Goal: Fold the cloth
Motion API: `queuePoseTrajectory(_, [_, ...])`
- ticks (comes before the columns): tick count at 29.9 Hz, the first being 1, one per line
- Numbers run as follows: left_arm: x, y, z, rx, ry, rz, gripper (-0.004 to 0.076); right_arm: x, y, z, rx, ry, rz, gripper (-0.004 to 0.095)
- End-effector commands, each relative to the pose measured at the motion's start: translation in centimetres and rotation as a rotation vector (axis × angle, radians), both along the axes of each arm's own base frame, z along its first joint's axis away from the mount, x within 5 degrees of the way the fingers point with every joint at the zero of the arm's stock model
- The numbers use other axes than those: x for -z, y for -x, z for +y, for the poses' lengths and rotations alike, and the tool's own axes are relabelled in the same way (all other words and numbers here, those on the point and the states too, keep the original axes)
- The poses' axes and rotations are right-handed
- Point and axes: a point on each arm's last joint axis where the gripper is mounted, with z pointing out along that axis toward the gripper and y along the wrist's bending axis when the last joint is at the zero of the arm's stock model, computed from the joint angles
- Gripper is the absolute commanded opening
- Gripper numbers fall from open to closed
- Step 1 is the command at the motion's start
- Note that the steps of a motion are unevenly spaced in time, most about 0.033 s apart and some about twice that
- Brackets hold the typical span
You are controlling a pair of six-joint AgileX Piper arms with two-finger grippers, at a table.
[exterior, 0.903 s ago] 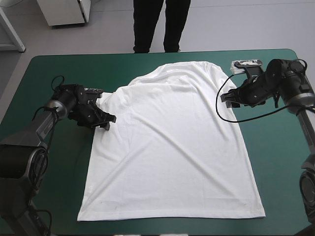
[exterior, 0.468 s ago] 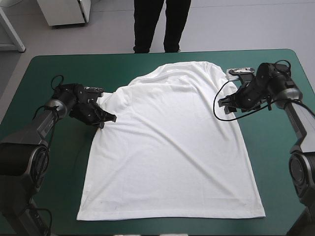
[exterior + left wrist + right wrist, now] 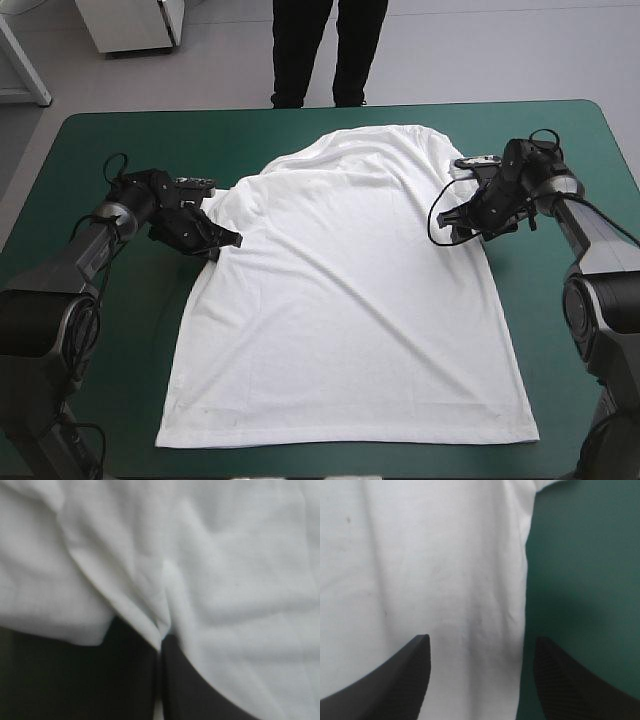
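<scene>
T-shirt (image 3: 350, 300) lies spread flat on the bench (image 3: 130, 340), hem toward the near edge, collar at the far end.

Risk: the right hand (image 3: 482, 647) could close with one finger off the T-shirt's right edge and catch a thin layer or only the teal-green cover. The left side would then lift alone and skew the fold.

Left hand (image 3: 161, 635): low at the T-shirt's left side by the sleeve, pointing nearly straight down, clenched on a pinch of fabric.

Right hand: low over the T-shirt's right edge, fingers spread, gripping nothing; the edge runs between them.
</scene>
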Motion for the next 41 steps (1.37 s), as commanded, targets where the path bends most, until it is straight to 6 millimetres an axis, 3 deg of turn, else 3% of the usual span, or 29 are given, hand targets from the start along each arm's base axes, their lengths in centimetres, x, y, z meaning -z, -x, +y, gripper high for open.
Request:
queuePoseTrajectory(1, [-1.2, 0.3, -0.5, 0.009, 0.035, -0.014, -0.0022, -2.5, -0.6, -0.1, -0.001, -0.01, -0.096, 0.0577])
queuePoseTrajectory(7, [-1.3, 0.3, -0.5, 0.014, 0.04, -0.015, -0.0022, -0.7, -1.1, 0.1, 0.004, -0.019, -0.033, 0.0537])
queuePoseTrajectory(11, [-1.3, 0.2, -0.5, 0.015, 0.039, -0.023, -0.0022, 0.5, -1.1, 0.2, 0.009, -0.028, 0.032, 0.028])
queuePoseTrajectory(14, [-1.5, 0.3, -0.5, 0.031, 0.036, -0.035, -0.0022, 0.7, -1.1, 0.3, 0.003, -0.032, 0.043, 0.0026])
queuePoseTrajectory(15, [-1.7, 0.3, -0.5, 0.03, 0.036, -0.044, -0.0022, 0.6, -1.1, 0.4, -0.001, -0.038, 0.037, -0.001])
queuePoseTrajectory(20, [-2.9, 0.4, -0.4, 0.039, 0.021, -0.08, -0.0022, 0.5, -1.1, 0.8, 0.003, -0.082, 0.038, -0.0011])
queuePoseTrajectory(23, [-4.8, 0.6, -0.4, 0.046, 0.027, -0.117, -0.0022, -0.5, -1.0, 1.0, -0.004, -0.103, 0.051, -0.0011])
queuePoseTrajectory(26, [-7.9, 1.1, -0.3, 0.058, 0.027, -0.184, -0.0022, -2.8, -0.9, 0.9, -0.002, -0.11, 0.03, -0.0011])
queuePoseTrajectory(31, [-14.3, 3.0, 0.1, 0.07, 0.011, -0.335, -0.0022, -9.4, 0.3, 0.1, 0.009, -0.137, -0.141, -0.0011])
queuePoseTrajectory(37, [-23.5, 7.4, 0.6, 0.064, 0.021, -0.628, -0.0022, -18.7, 3.8, -1.6, 0.037, -0.157, -0.421, -0.0013])
queuePoseTrajectory(41, [-29.4, 10.8, 1.4, 0.049, -0.015, -0.858, -0.0022, -25.0, 7.1, -2.2, 0.049, -0.198, -0.639, -0.0013])
